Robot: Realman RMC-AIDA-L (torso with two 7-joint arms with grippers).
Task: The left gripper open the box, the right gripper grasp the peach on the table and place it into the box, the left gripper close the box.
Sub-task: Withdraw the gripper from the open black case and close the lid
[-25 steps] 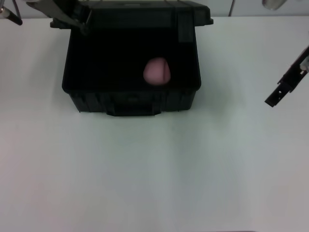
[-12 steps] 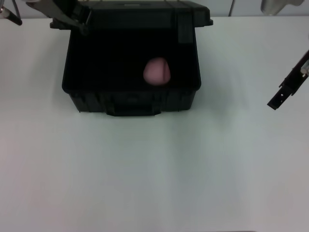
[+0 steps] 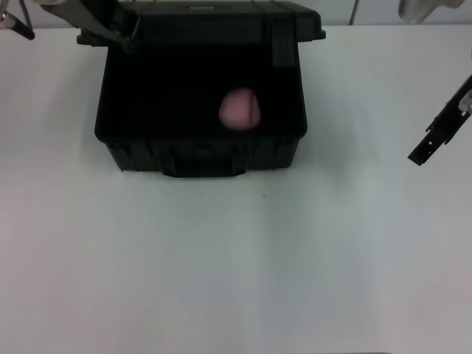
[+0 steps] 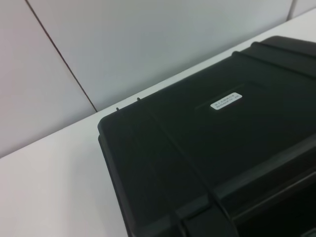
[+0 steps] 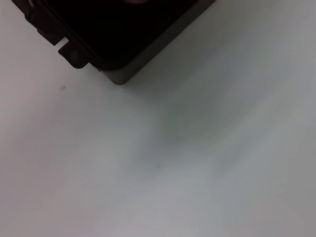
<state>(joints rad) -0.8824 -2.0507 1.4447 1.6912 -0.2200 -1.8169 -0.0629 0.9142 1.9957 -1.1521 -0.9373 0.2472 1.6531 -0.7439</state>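
Head view gives you the whole layout: the box [image 3: 200, 96] sits open on the table [image 3: 236, 258], lid tipped back at the far side, and the peach [image 3: 240, 109] lies inside on the dark floor, toward the box's right half. Only this view shows the fruit clearly. The interior is so dark you can't make out walls or floor detail around it.

The left gripper [image 3: 110, 29] is up at the far left corner of the box, by the lid edge. It's cut off by the frame top, mostly a grey-black shape, so you cannot tell if its fingers are apart or together, or whether they touch the lid.

The right gripper [image 3: 435, 136] hangs over bare table well right of the box, nothing in it. It shows as a slim black bar running off the right edge; finger spacing can't be read from here.

Left wrist view adds what the head view lacks: the lid's outer face up close, with the small white label [image 4: 226, 101], text too small to read, and the wall [image 4: 123, 44] behind the table. No fingers visible there.

Right wrist view shows one corner of the box [image 5: 113, 44] and plain tabletop; a pale pink sliver at the frame edge may be the peach, too cut off to be sure. No fingers there either.
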